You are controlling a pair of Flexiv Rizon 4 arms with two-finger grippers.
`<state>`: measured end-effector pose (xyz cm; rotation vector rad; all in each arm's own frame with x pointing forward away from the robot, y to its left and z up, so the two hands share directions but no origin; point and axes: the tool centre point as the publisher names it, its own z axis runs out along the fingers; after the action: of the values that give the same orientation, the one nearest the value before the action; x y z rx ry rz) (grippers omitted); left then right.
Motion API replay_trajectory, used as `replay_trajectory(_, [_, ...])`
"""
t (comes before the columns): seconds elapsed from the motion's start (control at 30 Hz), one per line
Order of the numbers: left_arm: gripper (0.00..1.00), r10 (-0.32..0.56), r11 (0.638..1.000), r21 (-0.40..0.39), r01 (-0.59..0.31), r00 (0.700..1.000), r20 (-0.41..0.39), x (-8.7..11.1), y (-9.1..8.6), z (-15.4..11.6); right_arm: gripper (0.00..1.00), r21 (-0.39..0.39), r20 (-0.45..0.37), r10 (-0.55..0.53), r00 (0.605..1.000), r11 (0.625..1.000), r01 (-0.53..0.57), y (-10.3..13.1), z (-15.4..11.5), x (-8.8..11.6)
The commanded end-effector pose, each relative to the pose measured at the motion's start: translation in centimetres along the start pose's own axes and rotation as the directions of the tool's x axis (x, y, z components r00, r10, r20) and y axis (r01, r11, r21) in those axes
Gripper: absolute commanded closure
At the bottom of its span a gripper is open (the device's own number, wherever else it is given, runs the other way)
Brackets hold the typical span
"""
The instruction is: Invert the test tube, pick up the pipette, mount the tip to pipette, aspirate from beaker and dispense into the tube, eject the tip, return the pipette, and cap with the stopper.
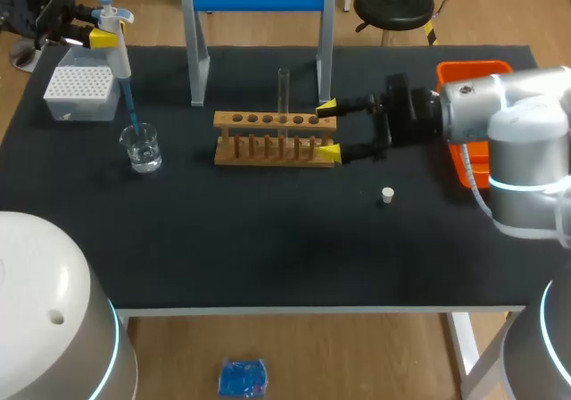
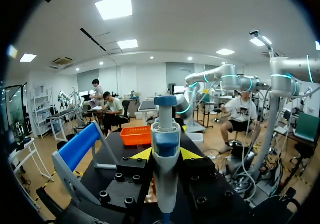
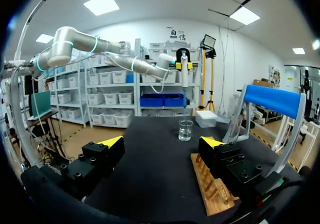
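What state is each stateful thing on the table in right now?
Clear glass beaker: upright.
White-and-blue pipette: held by left gripper, blue tip mounted, dipped in beaker.
Glass test tube: upright in wooden rack, uncapped.
Small white stopper: loose on black table.
Left gripper: shut on pipette.
Right gripper: open, at rack's end.

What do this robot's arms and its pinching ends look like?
The right arm and left arm are rounded silvery-white tubes with glowing cyan rings at the joints; a pale cable loops beside the right one. The right gripper and left gripper are black bolted blocks, each with two fingers tipped in bright yellow wedges.
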<state>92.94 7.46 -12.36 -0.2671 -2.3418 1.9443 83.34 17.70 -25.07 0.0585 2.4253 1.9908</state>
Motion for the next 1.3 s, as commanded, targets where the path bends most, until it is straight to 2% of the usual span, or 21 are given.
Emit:
replay_trajectory(0.03, [1.00, 0.002, 1.000, 0.001, -0.002, 1.000, -0.005, -0.1, 0.1, -0.2, 0.00, 0.058, 0.204, 0.016, 0.979, 0.998, -0.029, 1.2, 2.7, 3.0])
replay_trajectory(0.23, [1.00, 0.002, 1.000, 0.001, -0.002, 1.000, -0.005, -0.1, 0.1, -0.2, 0.00, 0.101, 0.224, 0.008, 0.975, 0.994, -0.031, 2.2, 7.6, 4.4])
replay_trajectory(0.4, [1.00, 0.002, 1.000, 0.001, -0.002, 1.000, -0.005, -0.1, 0.1, -0.2, 0.00, 0.128, 0.226, 0.000, 0.974, 0.991, -0.030, 2.3, 11.9, 3.9])
replay_trajectory(0.6, [1.00, 0.002, 1.000, 0.001, -0.002, 1.000, -0.005, -0.1, 0.1, -0.2, 0.00, 0.153, 0.189, -0.018, 0.982, 0.988, -0.011, 1.7, 16.6, 3.3])
replay_trajectory(0.67, [1.00, 0.002, 1.000, 0.001, -0.002, 1.000, -0.005, -0.1, 0.1, -0.2, 0.00, 0.150, 0.160, -0.031, 0.987, 0.989, 0.007, 1.4, 17.7, 3.1])
replay_trajectory(1.03, [1.00, 0.002, 1.000, 0.001, -0.002, 1.000, -0.005, -0.1, 0.1, -0.2, 0.00, 0.175, 0.187, -0.013, 0.982, 0.984, -0.020, -0.7, 21.3, 1.1])
replay_trajectory(1.3, [1.00, 0.002, 1.000, 0.001, -0.002, 1.000, -0.005, -0.1, 0.1, -0.2, 0.00, 0.203, 0.179, -0.025, 0.984, 0.979, -0.012, -2.6, 23.1, 0.4])
